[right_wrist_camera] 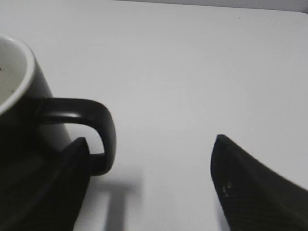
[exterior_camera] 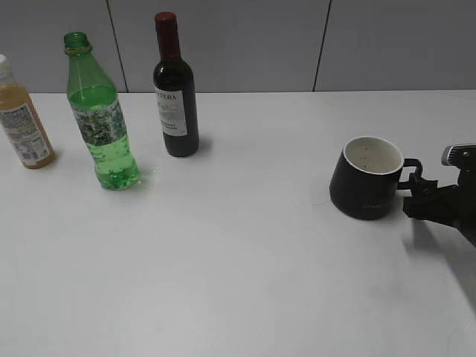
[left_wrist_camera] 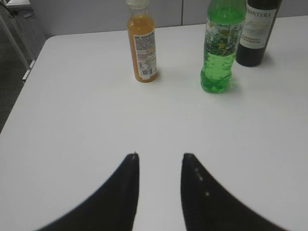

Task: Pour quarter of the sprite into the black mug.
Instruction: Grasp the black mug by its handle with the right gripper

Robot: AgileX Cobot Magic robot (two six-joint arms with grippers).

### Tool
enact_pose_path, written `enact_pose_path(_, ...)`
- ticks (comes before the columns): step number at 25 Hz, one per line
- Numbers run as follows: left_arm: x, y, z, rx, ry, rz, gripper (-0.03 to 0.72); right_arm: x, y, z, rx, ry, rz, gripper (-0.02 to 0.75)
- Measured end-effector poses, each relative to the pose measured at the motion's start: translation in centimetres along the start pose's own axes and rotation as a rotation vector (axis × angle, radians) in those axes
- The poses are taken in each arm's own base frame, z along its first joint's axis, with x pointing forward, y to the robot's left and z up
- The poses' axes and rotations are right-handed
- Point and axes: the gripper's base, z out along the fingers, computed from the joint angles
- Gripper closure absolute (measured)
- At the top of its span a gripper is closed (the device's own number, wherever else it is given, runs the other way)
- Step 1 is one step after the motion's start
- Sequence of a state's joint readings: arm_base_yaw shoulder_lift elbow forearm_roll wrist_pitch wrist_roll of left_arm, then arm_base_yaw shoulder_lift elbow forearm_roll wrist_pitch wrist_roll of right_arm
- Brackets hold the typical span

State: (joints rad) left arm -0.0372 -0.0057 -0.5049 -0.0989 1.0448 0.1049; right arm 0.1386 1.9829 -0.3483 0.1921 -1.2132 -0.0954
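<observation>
The sprite point(exterior_camera: 100, 119) is a tall green bottle with no cap, standing upright at the back left of the table; it also shows in the left wrist view point(left_wrist_camera: 221, 48). The black mug point(exterior_camera: 368, 186), white inside, stands upright at the right with its handle point(right_wrist_camera: 103, 130) pointing right. My right gripper point(exterior_camera: 413, 195) sits at that handle, open wide point(right_wrist_camera: 151, 138); the handle lies just inside the left finger, with nothing clamped. My left gripper point(left_wrist_camera: 161, 155) is open over bare table, well short of the bottles, and is outside the exterior view.
A dark wine bottle point(exterior_camera: 175, 97) stands right of the sprite, and an orange juice bottle point(exterior_camera: 22, 119) stands to its left. The white table point(exterior_camera: 238, 260) stretches between bottles and mug. Its left edge point(left_wrist_camera: 19, 96) shows in the left wrist view.
</observation>
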Motion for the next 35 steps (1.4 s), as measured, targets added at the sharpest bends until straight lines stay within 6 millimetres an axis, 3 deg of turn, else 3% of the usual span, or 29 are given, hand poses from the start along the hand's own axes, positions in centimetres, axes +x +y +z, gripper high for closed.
enact_pose_path(10,0.0,0.0,0.0,0.000,0.000,0.000,0.452,-0.5,0.1,0.9,0.001,-0.028,0.005,0.145)
enact_pose_path(19,0.0,0.0,0.0,0.000,0.000,0.000,0.452,0.2,0.6,2.4,-0.017,-0.016,-0.004,0.145)
enact_pose_path(29,0.0,0.0,0.0,0.000,0.000,0.000,0.452,-0.8,0.8,4.1,-0.022,-0.069,-0.026,0.145)
enact_pose_path(35,0.0,0.0,0.0,0.000,0.000,0.000,0.452,0.2,1.0,4.5,-0.042,-0.045,-0.040,0.146)
